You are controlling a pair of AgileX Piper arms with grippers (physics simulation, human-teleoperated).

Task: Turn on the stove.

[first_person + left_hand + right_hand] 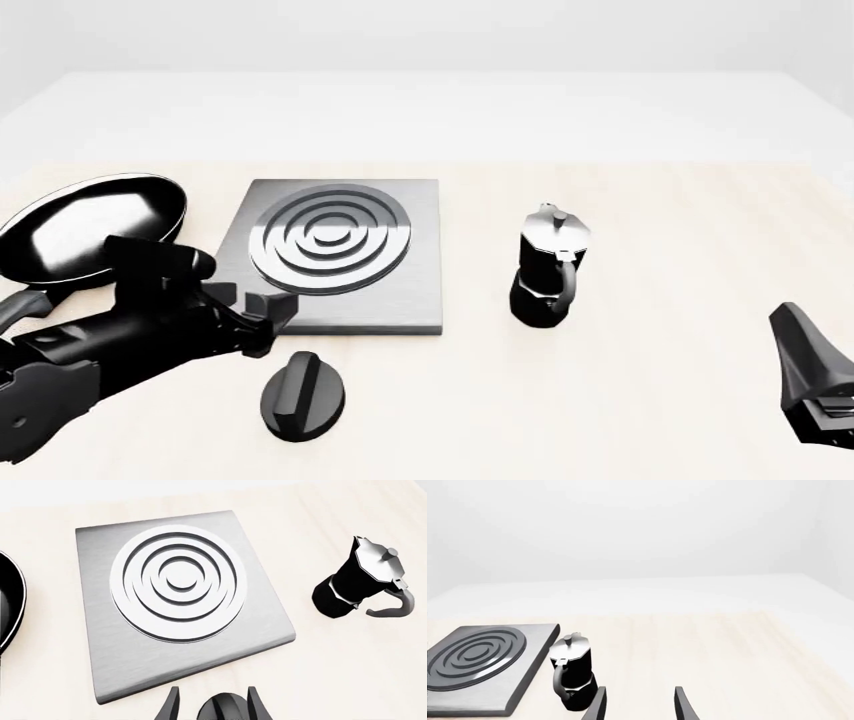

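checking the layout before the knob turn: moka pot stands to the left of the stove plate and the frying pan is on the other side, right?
Not quite. In the front view the moka pot stands to the right of the stove plate, and the frying pan is on the other side, at its left.

Left arm reaches in from lower left of front view, wrist angled forward and down; left gripper [267, 318] with jaws parted, nothing clamped between them. Right gripper [817, 385] at lower right edge, mostly cropped; jaws parted, empty, per right wrist view.
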